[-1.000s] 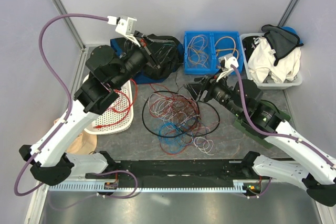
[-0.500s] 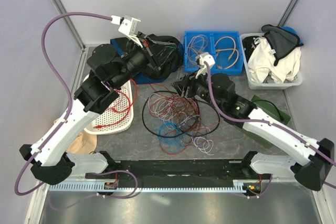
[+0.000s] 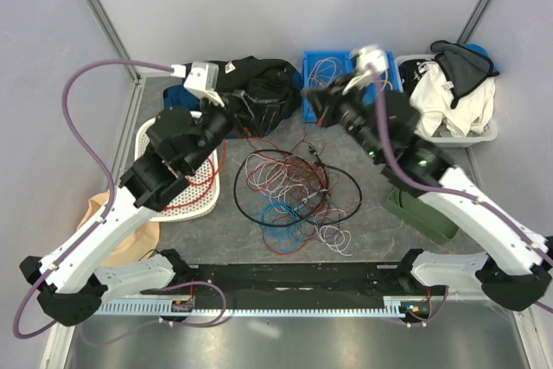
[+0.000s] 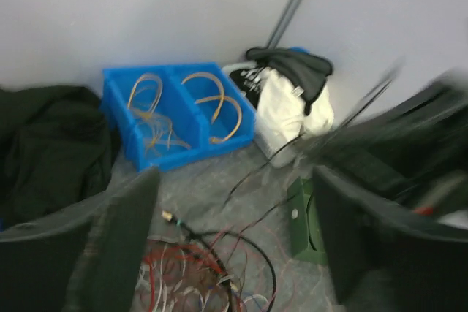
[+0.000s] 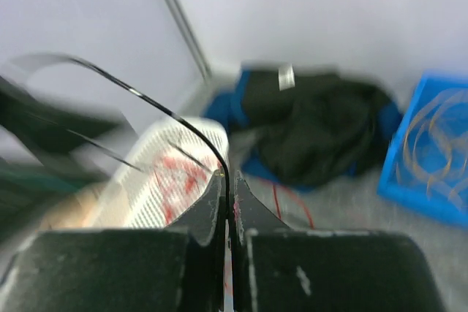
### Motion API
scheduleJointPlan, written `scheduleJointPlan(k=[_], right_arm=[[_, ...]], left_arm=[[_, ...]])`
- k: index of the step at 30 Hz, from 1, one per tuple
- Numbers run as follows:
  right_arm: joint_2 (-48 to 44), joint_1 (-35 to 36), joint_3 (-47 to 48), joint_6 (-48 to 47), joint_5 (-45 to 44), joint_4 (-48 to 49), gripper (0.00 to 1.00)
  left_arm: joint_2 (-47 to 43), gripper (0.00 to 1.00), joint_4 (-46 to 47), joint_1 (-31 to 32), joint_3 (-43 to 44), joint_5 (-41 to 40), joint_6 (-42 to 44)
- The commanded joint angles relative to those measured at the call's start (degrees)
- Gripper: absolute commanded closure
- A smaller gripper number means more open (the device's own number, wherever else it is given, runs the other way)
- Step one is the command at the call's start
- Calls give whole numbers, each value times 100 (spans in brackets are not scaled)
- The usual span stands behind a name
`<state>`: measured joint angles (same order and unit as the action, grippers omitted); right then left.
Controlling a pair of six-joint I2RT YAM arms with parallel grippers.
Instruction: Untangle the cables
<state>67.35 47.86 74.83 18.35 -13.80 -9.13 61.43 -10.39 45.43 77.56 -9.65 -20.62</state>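
Note:
The cables (image 3: pixel 289 192) lie in a loose tangle of red, black, white and blue wire in the middle of the table; in the left wrist view the tangle (image 4: pixel 194 275) shows low down, with a black lead ending in a gold connector (image 4: pixel 170 216). My right gripper (image 3: pixel 314 103) is raised behind the tangle, near the blue bin. Its jaws (image 5: pixel 228 180) are shut on one thin black cable (image 5: pixel 175 118) that arcs up and left. My left gripper (image 3: pixel 220 123) hovers left of the tangle with its fingers (image 4: pixel 139 202) wide apart and nothing between them.
A blue bin (image 3: pixel 350 84) with coiled wires stands at the back. A white tub of clothes (image 3: pixel 449 105) is at the back right, a black cloth (image 3: pixel 259 88) behind the left gripper. A white perforated basket (image 3: pixel 181 187) holds red wire. A green box (image 3: pixel 423 209) sits right.
My right gripper closed on the thin black cable and rose toward the back. My left gripper opened wide and its arm swung lower and leftward.

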Motion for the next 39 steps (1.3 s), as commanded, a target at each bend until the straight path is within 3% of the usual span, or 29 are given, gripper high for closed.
scheduleJointPlan(k=[1, 7, 12, 15, 19, 22, 29, 33, 39], right_arm=[[-39, 4, 1831, -306, -570, -825, 100], [226, 4, 3316, -420, -607, -1285, 100], [366, 13, 3715, -420, -545, -1433, 100], [428, 13, 3417, -280, -536, -1645, 100], [279, 5, 2513, -43, -501, -1540, 100], [252, 4, 2195, 89, -290, -1452, 100], [384, 5, 2369, 564, 334, -1671, 100], [515, 5, 2607, 828, 720, -2013, 100], [446, -4, 2599, 907, 906, -2155, 100]], left_arm=[[-543, 0, 265, -17, -934, -1047, -161], [-1273, 0, 881, -25, -2253, -1259, -390], [-1554, 0, 960, -25, -2816, -1408, -768], [-1932, 0, 1853, -25, -3360, -1207, -724], [-2346, 1, 4195, -25, -4247, -199, -461], [-2197, 0, 5184, -17, -4723, 566, -277], [-897, 0, 7541, 10, -4671, 1948, 207], [-177, 0, 7894, 19, -4408, 2265, 567], [202, 0, 8229, 19, -4118, 2213, 682]])
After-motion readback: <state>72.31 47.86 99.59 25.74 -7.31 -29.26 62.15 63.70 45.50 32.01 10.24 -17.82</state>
